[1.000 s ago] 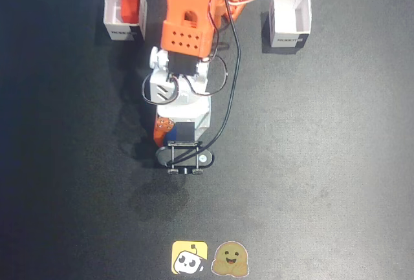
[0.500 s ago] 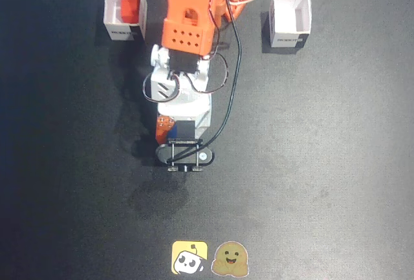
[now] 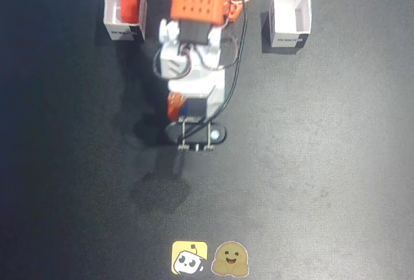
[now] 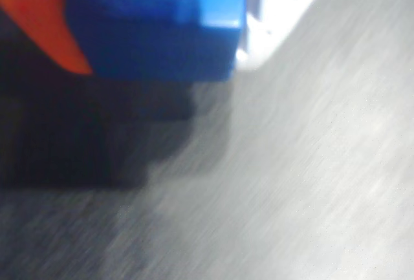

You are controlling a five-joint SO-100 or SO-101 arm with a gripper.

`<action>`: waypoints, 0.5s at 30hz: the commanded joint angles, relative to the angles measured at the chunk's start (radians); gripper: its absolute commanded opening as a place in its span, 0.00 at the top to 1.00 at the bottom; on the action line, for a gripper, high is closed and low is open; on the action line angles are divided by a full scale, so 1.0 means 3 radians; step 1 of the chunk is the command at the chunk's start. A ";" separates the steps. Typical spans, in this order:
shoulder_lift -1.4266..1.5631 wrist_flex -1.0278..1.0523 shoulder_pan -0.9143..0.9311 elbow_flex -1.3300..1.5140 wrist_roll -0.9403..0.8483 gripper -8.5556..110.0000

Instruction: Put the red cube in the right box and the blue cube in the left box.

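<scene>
Overhead, dark matte table (image 3: 323, 163), jaws gripping blue cube (image 4: 162, 28), red cube (image 3: 130, 8) inside white box (image 3: 124, 32).

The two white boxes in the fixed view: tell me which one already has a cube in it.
The box on the left of the fixed view holds the red cube. The box on the right shows only its bare white inside.

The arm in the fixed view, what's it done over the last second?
The arm pulled back toward the top of the fixed view, its gripper moving up and slightly right, carrying the blue cube. The red cube stayed in the left-hand box; the right-hand box stayed empty.
</scene>
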 commanded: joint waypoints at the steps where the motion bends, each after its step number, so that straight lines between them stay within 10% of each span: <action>1: 0.0532 0.0302 -0.0102 -0.0159 0.0128 0.84; 15: 0.1846 0.1744 -0.1033 -0.0153 0.0634 0.84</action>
